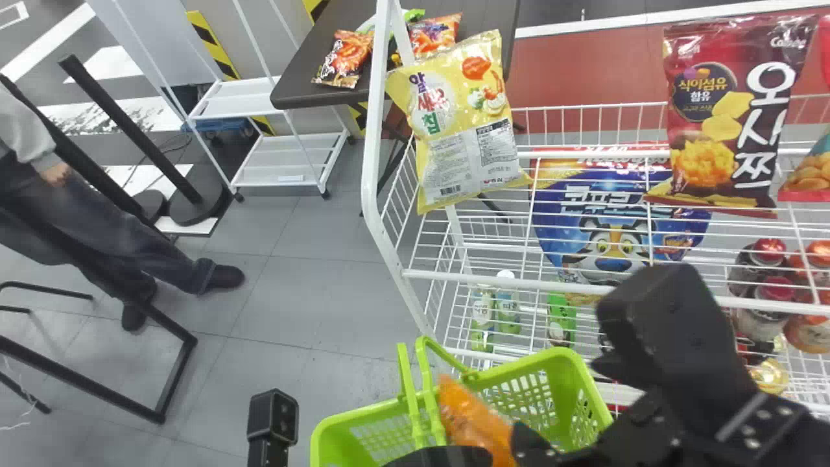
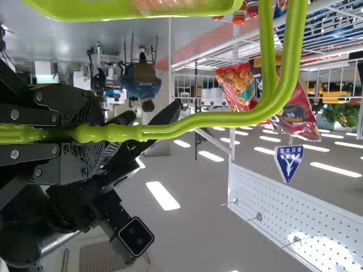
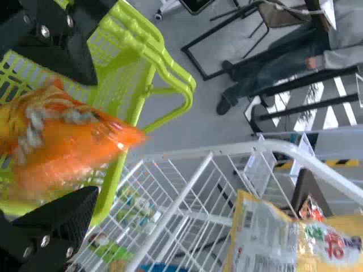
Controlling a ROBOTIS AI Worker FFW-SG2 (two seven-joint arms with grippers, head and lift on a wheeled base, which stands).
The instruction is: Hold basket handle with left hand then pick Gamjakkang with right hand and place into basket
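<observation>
White rack (image 1: 480,279) near basket (image 1: 564,376) with 2 handles (image 1: 409,389).

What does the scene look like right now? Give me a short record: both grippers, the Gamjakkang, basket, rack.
Left gripper: closed on the green basket handle
Right gripper: fingers spread apart, one on each side of the Gamjakkang
Gamjakkang: orange bag, over the basket opening; whether it touches fingers or basket, cannot tell
Basket: green, beside the rack
Rack: white wire, with yellow snack bag, dark red snack bag, blue cereal bag
</observation>
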